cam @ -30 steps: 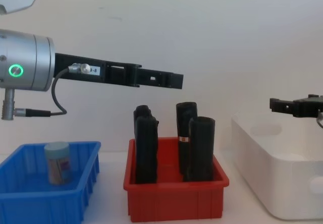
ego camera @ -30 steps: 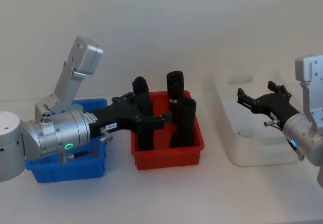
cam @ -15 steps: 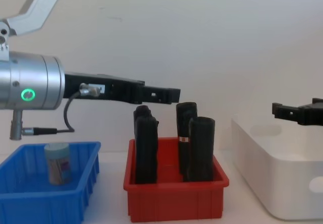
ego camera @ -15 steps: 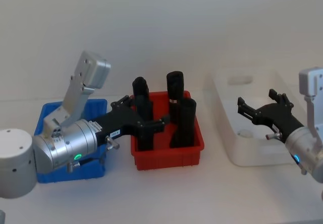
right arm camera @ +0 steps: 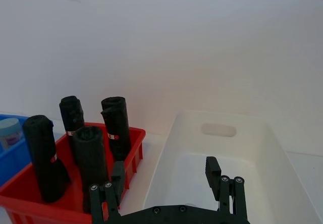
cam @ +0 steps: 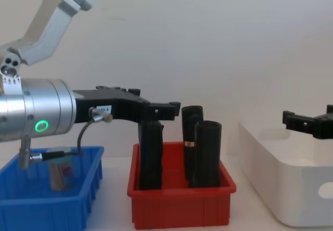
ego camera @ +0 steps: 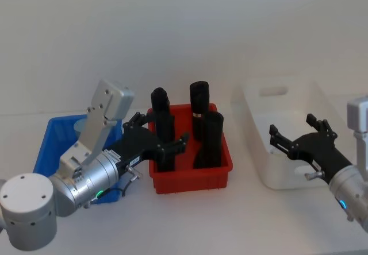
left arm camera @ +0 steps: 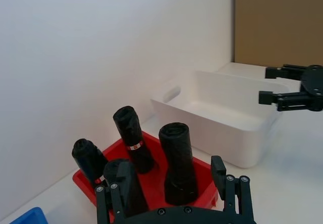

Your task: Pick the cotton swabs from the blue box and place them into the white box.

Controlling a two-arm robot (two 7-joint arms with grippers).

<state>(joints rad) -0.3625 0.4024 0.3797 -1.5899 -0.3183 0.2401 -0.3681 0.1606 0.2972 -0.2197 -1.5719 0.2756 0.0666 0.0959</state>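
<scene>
Blue box, red bin, white box; both grippers empty.
One tub of cotton swabs (cam: 62, 172), perhaps the only one, stands in blue box (cam: 52, 210). Left gripper (ego camera: 163, 130), fingers spread, above red bin (ego camera: 190, 177). Right gripper (ego camera: 290, 124), fingers spread, over white box (ego camera: 248, 97).

— Where are the cotton swabs (cam: 61, 175)?
— One small clear tub, pale grey-blue lid, light printed label, stands upright inside the blue box (cam: 47, 210).
— And that box?
— Low, bright blue, ribbed sides, thick rim. It sits on the surface left of the red bin (cam: 182, 210), near it but apart.
— The white box (cam: 265, 184)?
— Larger, smooth, rounded corners, open top, right of the red bin.
</scene>
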